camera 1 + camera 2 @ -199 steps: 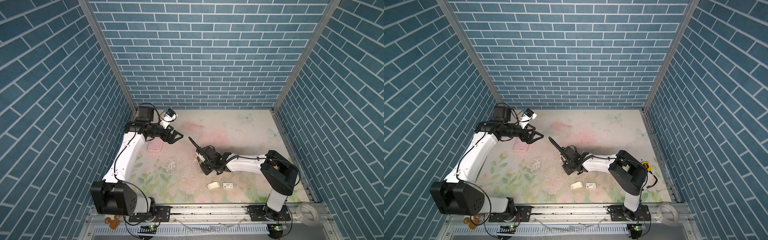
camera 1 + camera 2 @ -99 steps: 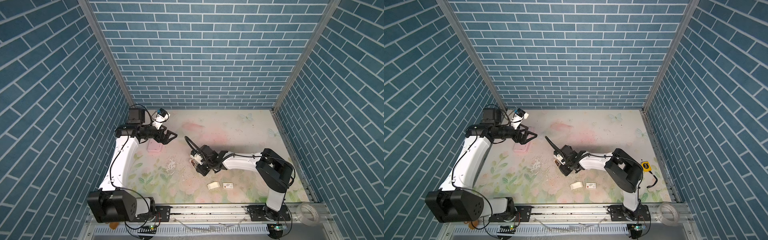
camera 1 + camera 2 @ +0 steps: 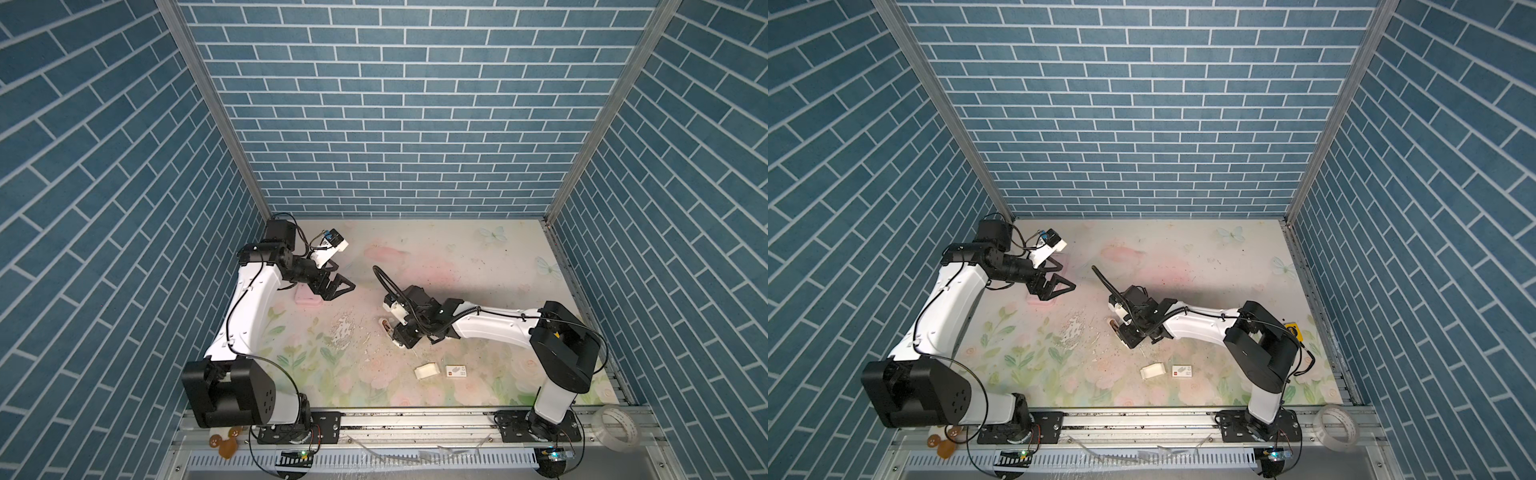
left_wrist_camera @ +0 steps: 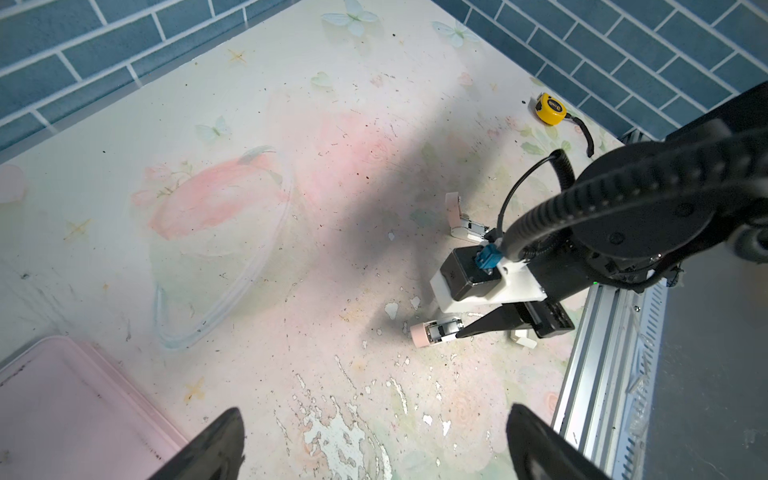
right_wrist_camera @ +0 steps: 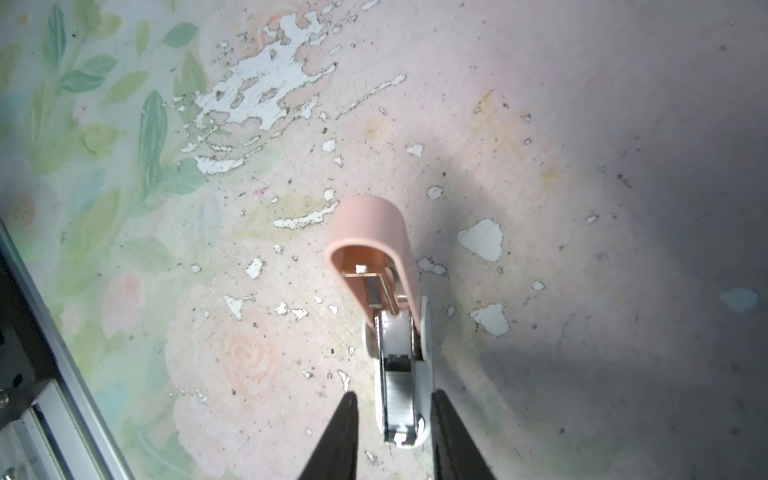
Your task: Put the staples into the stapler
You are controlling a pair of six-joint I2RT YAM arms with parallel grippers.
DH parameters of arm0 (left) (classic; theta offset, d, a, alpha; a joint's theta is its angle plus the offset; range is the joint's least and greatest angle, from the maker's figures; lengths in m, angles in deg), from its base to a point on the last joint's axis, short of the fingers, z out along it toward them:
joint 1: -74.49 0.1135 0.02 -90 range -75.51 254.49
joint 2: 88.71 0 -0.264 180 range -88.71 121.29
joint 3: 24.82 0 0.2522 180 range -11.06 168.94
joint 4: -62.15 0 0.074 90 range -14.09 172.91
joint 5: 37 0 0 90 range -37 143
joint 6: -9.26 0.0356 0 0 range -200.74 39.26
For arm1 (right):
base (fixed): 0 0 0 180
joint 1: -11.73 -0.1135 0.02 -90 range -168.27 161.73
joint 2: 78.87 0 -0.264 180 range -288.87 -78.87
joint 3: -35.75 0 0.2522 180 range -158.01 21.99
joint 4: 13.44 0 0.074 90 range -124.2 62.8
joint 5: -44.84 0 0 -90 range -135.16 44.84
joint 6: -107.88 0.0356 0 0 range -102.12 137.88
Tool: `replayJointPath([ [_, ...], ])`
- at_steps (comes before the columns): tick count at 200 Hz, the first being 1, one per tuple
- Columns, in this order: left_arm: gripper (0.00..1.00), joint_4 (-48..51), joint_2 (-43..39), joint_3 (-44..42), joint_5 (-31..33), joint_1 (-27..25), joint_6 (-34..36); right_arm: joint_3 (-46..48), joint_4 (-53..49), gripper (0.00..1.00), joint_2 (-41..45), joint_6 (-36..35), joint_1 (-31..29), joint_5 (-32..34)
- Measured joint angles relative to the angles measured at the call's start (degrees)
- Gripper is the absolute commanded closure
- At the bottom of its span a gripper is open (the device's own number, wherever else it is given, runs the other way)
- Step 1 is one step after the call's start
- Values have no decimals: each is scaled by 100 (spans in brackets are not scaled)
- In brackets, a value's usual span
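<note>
Stapler [image 5: 399, 332] is lying on the table [image 3: 478, 257] with its pink lid [image 5: 370, 224] swung open, and your right claw [image 5: 394, 395] is straddling its base. Only the right wrist view is showing this: one finger is sitting against the base, a sliver of table is showing beside the other, and I cannot tell whether you are clamping it. Both top views are hiding part of the stapler's base under the right arm [image 3: 490, 328], which is stretching low across the table. They are showing the white cardboard tray [image 3: 426, 370] and red-marked sleeve [image 3: 455, 371] side by side, near the stapler, toward the front rail [image 3: 415, 419]; staple strips are too small to make out. The left wrist view alone is showing a second pink-and-white hinged piece [image 4: 459, 220] beyond the stapler. Your left claw [image 3: 338, 289] is hanging well apart from the stapler over a pink tray [image 3: 307, 300], forearm pointing toward it, jaws spread wide.
</note>
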Motion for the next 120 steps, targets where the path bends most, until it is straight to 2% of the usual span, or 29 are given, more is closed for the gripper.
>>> replayJointPath([
  [41,1,42,323,7,142,-262,533,573,9,79,640,1099,109,-103],
  [61,1,-7,468,4,203,-435,708,940,116,79,811,1810,122,-192],
  [86,2,-114,671,-2,223,-562,850,1355,365,80,839,2623,142,-361],
  [120,3,-203,986,-2,179,-627,949,1403,787,81,776,3399,142,-520],
])
